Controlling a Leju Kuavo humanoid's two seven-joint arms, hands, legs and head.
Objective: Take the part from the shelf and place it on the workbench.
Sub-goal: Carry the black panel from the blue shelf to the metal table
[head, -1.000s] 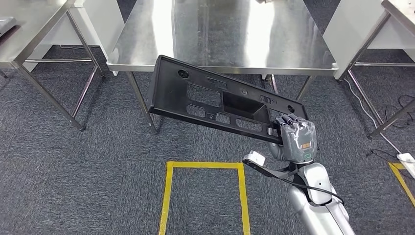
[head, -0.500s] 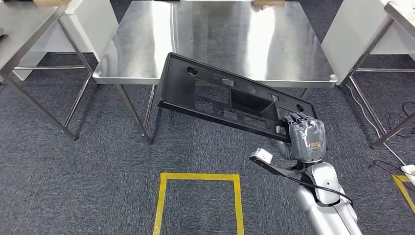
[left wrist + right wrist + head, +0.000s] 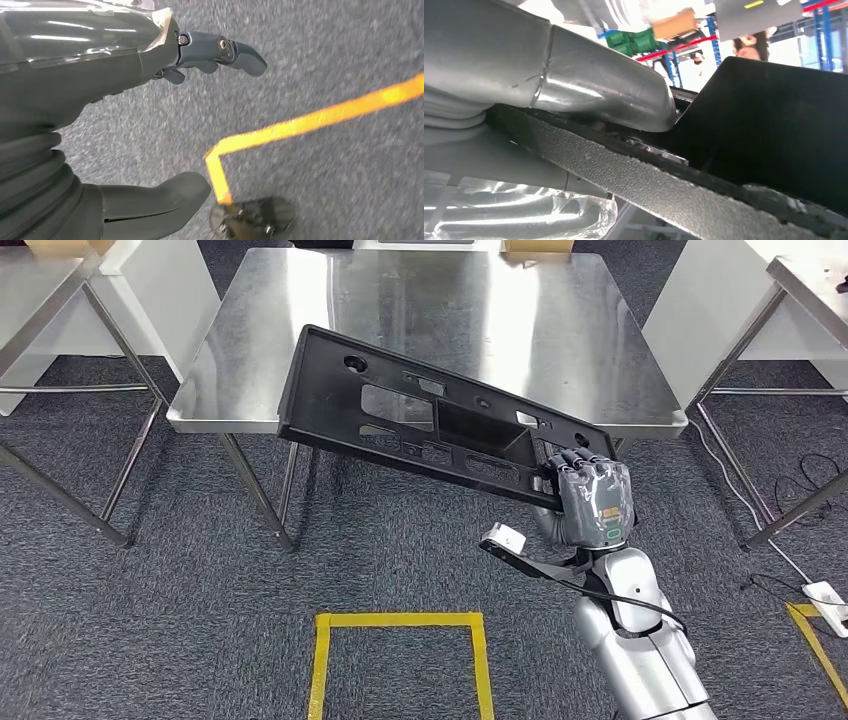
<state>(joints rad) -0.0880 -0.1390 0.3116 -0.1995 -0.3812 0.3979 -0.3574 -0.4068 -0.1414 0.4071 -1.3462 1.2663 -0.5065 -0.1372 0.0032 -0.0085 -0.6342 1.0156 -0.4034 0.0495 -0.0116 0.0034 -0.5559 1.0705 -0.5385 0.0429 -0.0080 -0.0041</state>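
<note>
A long black plastic panel (image 3: 420,420) with several cut-outs hangs tilted in the air, its far left end over the front edge of the steel workbench (image 3: 420,300). My right hand (image 3: 590,502) grips the panel's near right end, fingers wrapped over its edge. The right wrist view shows the grey thumb (image 3: 614,95) pressed on the panel's textured black edge (image 3: 649,175). My left hand (image 3: 150,115) hangs over the carpet with thumb and fingers apart and nothing in it.
Yellow tape (image 3: 395,620) marks a square on the grey carpet in front of the workbench. Other steel tables stand at the left (image 3: 40,280) and right (image 3: 810,270). A white power strip (image 3: 828,592) and cables lie on the floor at right.
The whole picture has shifted as I step closer to the workbench. The panel has barely moved, and its far end still overlaps the bench's front edge. My right hand's grip is unchanged.
</note>
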